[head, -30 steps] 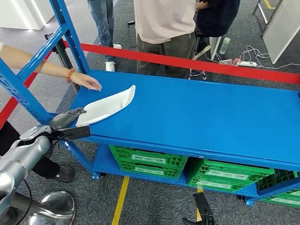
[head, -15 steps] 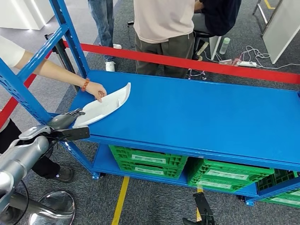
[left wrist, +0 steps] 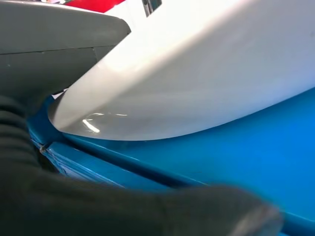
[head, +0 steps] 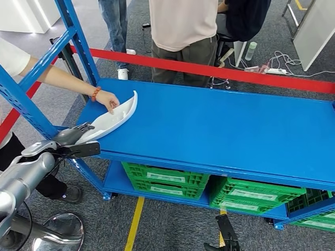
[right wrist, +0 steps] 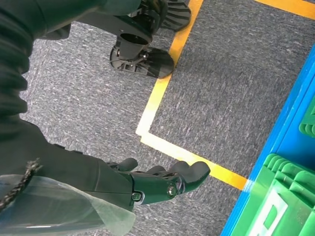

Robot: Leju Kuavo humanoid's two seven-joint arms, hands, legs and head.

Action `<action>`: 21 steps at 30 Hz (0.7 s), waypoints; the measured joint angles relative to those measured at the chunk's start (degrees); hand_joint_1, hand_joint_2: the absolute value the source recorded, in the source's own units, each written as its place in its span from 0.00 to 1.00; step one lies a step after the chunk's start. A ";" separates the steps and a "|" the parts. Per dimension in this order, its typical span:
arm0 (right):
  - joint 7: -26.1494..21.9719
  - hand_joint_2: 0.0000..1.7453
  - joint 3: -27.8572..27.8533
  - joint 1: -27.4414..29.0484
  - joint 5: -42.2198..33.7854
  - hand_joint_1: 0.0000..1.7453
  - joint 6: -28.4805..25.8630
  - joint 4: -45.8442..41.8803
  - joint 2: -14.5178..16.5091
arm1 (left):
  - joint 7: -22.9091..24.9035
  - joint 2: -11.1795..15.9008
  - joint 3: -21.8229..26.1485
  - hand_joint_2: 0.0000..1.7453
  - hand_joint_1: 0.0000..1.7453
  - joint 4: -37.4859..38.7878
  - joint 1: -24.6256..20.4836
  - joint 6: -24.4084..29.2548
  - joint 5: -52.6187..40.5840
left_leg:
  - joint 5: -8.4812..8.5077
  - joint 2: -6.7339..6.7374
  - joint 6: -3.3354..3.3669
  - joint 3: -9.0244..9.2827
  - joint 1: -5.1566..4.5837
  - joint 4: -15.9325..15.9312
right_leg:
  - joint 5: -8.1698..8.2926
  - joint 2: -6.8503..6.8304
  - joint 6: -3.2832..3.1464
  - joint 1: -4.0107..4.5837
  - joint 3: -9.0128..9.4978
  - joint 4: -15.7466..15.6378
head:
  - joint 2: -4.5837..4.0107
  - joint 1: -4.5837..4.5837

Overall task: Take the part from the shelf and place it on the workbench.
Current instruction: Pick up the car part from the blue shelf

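Since the earlier frames, the white curved part (head: 111, 117) has been turned and tilted by a person's hand (head: 108, 99): its far tip now points up and lies nearer to the shelf's left end, while its near end has been brought to the front left corner of the blue shelf (head: 221, 125). The robot's left hand has stayed at the same place.

The part lies on the top deck of the shelf, at its left end, with one long edge raised. Its far end is touched by the person's hand, whose arm reaches in between the blue uprights. Its near end is just beside the left hand (head: 73, 133), which waits at the shelf's front edge. In the left wrist view the glossy white surface (left wrist: 193, 78) is seen very close above the blue deck, with the grey thumb (left wrist: 55, 34) beside it. Whether the fingers are already closed on the part cannot be told from these pictures.

The right hand (right wrist: 163, 179) hangs low over the grey carpet, near a yellow floor line (right wrist: 178, 152) and green crates (head: 166, 178) on the lower shelf; its fingers are apart and nothing is held.

The task is judged to be at its beginning. A firm hold on the part is not yet shown, the part is not yet lifted from the shelf, and the carrying and the placing on the workbench are still left.
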 joint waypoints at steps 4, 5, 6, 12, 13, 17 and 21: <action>0.00 1.00 0.00 -0.01 0.02 0.00 0.00 0.00 0.00 | -0.32 0.00 0.21 1.00 0.00 0.04 0.19 0.10 0.95 | 0.00 0.00 0.00 0.00 0.00 0.00 | 0.00 0.00 0.00 0.00 0.00 0.00 | 0.01 0.01; 0.01 1.00 0.00 -0.01 0.04 0.00 0.00 0.00 0.00 | -0.39 0.01 0.24 1.00 0.00 0.05 0.24 0.13 1.06 | 0.00 0.00 0.00 0.00 0.00 0.00 | 0.00 0.00 0.00 0.00 0.00 0.00 | 0.01 0.01; 0.01 1.00 0.00 -0.01 0.06 0.00 0.00 0.00 0.00 | -0.46 0.01 0.25 1.00 0.00 0.07 0.28 0.16 1.13 | 0.00 0.00 0.00 0.00 0.00 0.00 | 0.00 0.00 0.00 0.00 0.00 0.00 | 0.01 0.01; 0.01 1.00 0.01 -0.05 0.14 0.00 0.00 0.00 0.00 | -0.64 0.04 0.27 1.00 0.00 0.09 0.31 0.19 1.20 | 0.00 0.00 0.00 0.00 0.00 0.00 | 0.00 0.00 0.00 0.00 0.00 0.00 | 0.01 0.01; 0.01 1.00 0.02 -0.06 0.18 0.00 0.00 0.00 0.00 | -0.68 0.04 0.27 1.00 0.00 0.09 0.31 0.18 1.19 | 0.00 0.00 0.00 0.00 0.00 0.00 | 0.00 0.00 0.00 0.00 0.00 0.00 | 0.01 0.01; 0.01 1.00 0.15 -0.10 0.31 0.00 0.10 0.00 0.00 | -0.87 0.02 0.27 1.00 0.00 0.09 0.29 0.08 1.13 | 0.00 0.00 0.00 0.00 0.00 0.00 | 0.00 -0.01 0.00 0.00 0.00 0.00 | 0.01 -0.01; 0.03 1.00 0.32 -0.18 0.36 0.00 0.25 0.00 0.00 | -0.99 -0.04 0.27 1.00 0.00 0.09 0.24 -0.09 0.82 | 0.00 0.00 0.00 0.00 0.00 0.00 | 0.00 -0.02 0.00 0.00 0.00 0.00 | 0.01 0.00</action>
